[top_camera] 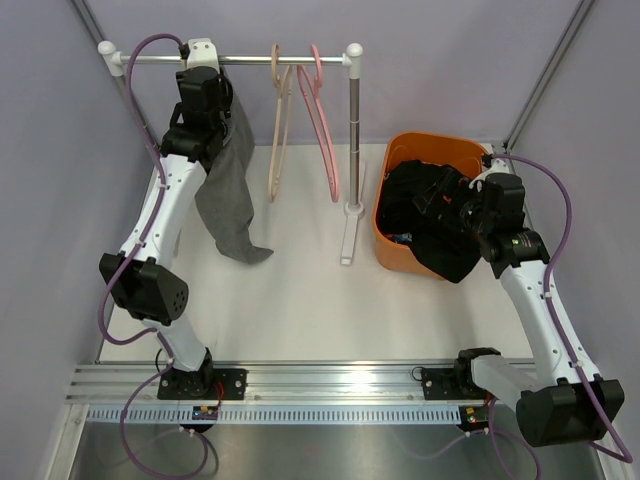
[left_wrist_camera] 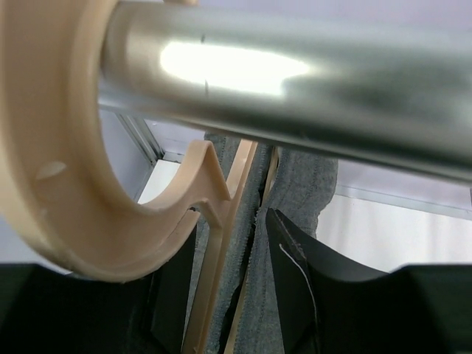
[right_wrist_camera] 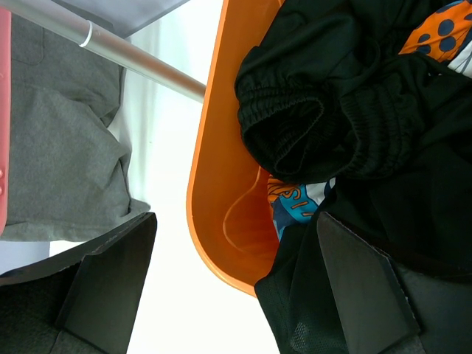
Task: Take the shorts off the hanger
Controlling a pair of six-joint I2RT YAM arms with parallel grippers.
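Grey shorts (top_camera: 230, 190) hang from a beige hanger on the left end of the metal rail (top_camera: 260, 58). My left gripper (top_camera: 205, 72) is up at the rail over them. In the left wrist view its fingers (left_wrist_camera: 295, 280) are still closing from both sides on the hanger's bar and the grey shorts (left_wrist_camera: 302, 184), under the hanger's hook (left_wrist_camera: 59, 184). Black shorts (top_camera: 440, 230) and printed shorts (right_wrist_camera: 291, 206) lie in the orange basket (top_camera: 385, 245). My right gripper (top_camera: 450, 195) hovers open over the basket's near rim (right_wrist_camera: 221, 184), holding nothing.
An empty beige hanger (top_camera: 278, 130) and an empty pink hanger (top_camera: 325, 130) hang further right on the rail. The rack's post (top_camera: 354, 130) and foot (top_camera: 347, 235) stand between hangers and basket. Part of the black shorts droops over the basket's front rim.
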